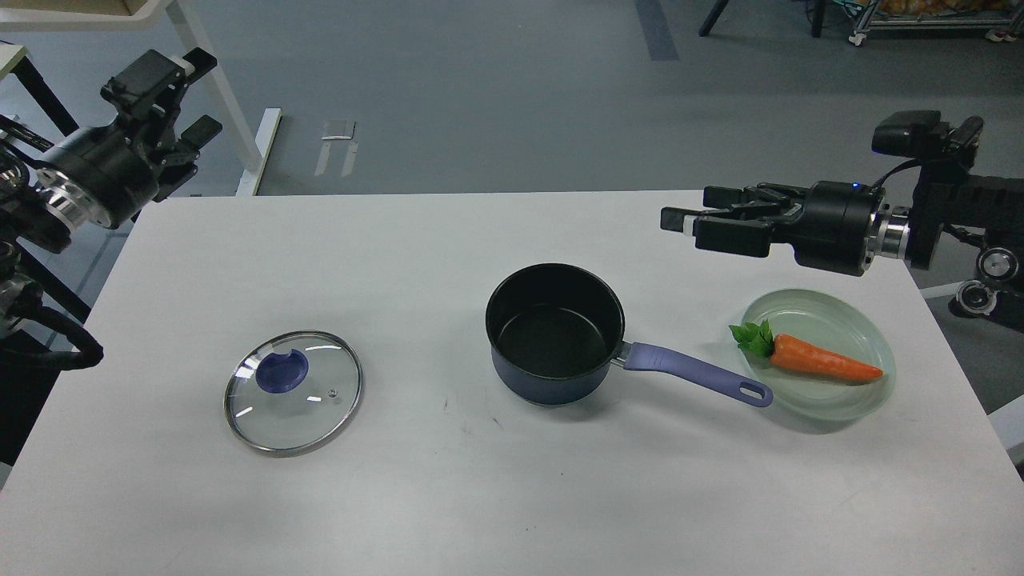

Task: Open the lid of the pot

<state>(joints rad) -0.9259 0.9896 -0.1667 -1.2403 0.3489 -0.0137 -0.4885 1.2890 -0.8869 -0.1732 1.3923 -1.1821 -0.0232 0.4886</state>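
The pot (555, 336) stands open on the white table (496, 496), its black inside showing and its lavender-blue handle (696, 373) pointing right. The glass lid (293, 392) lies flat on the table to the pot's left, apart from it, with its blue-purple knob (282, 372) visible. My left gripper (186, 94) is raised at the far left, beyond the table's back-left corner, open and empty. My right gripper (690, 224) hovers over the table's back right, fingers pointing left, open and empty.
A shallow pale green plate (832, 404) holding a toy carrot (820, 362) sits right of the pot's handle tip. A white table leg and frame (232, 104) stand on the grey floor behind the left gripper.
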